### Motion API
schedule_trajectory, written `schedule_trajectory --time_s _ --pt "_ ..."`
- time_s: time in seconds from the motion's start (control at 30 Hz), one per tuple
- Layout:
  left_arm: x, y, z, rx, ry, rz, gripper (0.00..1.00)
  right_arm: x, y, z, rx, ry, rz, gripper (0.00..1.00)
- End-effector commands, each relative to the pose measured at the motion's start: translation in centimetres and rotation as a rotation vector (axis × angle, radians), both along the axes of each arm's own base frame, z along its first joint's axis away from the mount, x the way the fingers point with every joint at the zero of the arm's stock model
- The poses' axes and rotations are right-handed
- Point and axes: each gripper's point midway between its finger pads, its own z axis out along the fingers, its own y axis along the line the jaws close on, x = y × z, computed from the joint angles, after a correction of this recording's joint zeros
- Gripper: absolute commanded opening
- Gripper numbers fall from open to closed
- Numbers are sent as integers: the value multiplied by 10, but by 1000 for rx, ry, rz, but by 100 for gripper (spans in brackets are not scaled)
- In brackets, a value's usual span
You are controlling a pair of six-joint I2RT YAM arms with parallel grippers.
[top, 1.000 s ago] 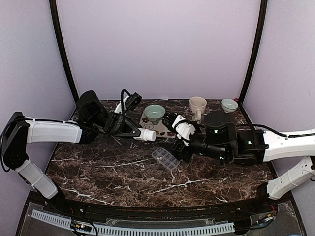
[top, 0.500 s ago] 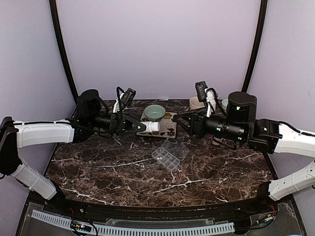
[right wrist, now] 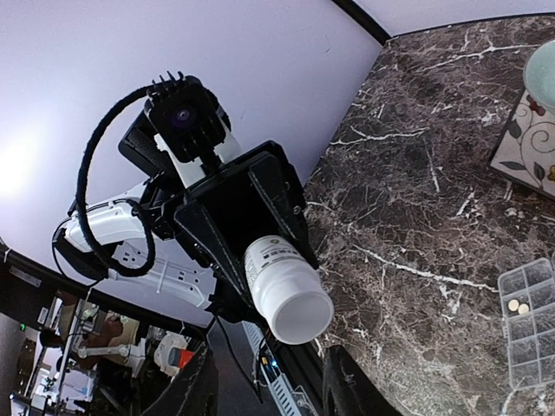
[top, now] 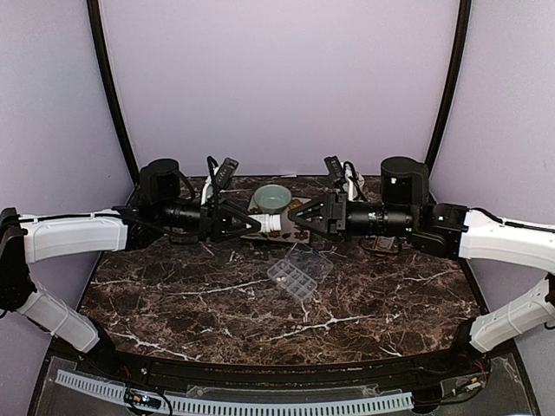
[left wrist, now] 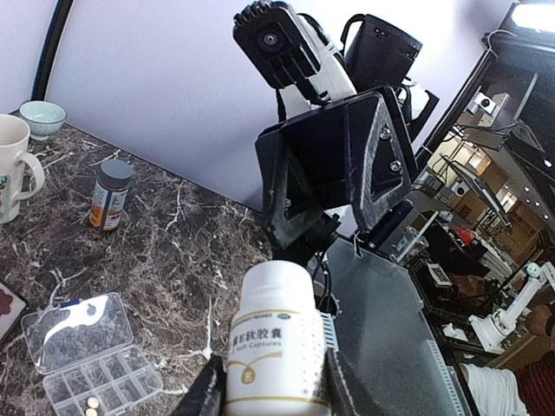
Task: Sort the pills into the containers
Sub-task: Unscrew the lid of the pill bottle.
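- Left gripper (top: 251, 224) hangs above the pill box (top: 302, 290), off to its left, fingers clamped on the body of the white bottle (top: 268, 224).
- Right gripper (top: 295, 218) hangs above the box's right side, jaws parted with nothing between them. It is the arm nearer the cap.
- The box lies open, compartments up.
- The bottle lies level, its long axis running gripper to gripper, cap toward the right fingers — touching or just short, I cannot tell.
- Two pills (right wrist: 513, 305) sit in one compartment of the box.
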Motion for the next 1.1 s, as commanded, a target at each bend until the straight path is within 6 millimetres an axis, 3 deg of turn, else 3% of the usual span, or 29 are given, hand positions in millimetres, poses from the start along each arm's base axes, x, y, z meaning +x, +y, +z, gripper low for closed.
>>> schedule_trajectory --time_s 0.0,0.3,1.07 --pt "-2 1 22 -26 -97 2 0 -5 8 33 120 52 73 42" --pt "-5 -1 23 -26 -108 -15 0 3 14 21 127 101 94 45" --pt "-9 -5 27 -29 -120 -38 0 12 23 13 127 125 118 45"
